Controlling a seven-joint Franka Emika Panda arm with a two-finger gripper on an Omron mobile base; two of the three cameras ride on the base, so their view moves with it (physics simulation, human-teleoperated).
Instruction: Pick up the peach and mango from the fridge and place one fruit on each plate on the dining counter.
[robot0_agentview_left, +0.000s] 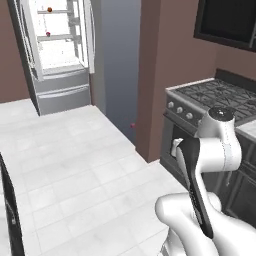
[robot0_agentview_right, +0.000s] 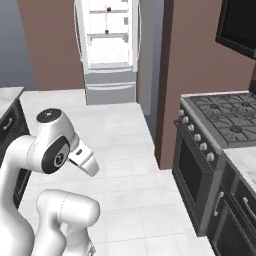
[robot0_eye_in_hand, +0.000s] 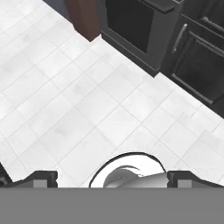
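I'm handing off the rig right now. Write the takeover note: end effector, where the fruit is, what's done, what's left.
End effector: open, empty, pointing down at the floor, arm folded over the base.
Fridge: across the room, doors open. Two small fruits on its shelves, one on the upper shelf, one a shelf lower; too small to tell which is peach or mango.
Range: on the right, not involved.
Done: nothing picked.
Left: drive to the fridge, take each fruit, place one per plate.

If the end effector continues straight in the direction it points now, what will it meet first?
Most likely the floor. The hand view shows the open end effector aimed down at bare white tiles, with nothing between. The oven and dark cabinets lie off toward that view's top edge, though depth is hard to judge.
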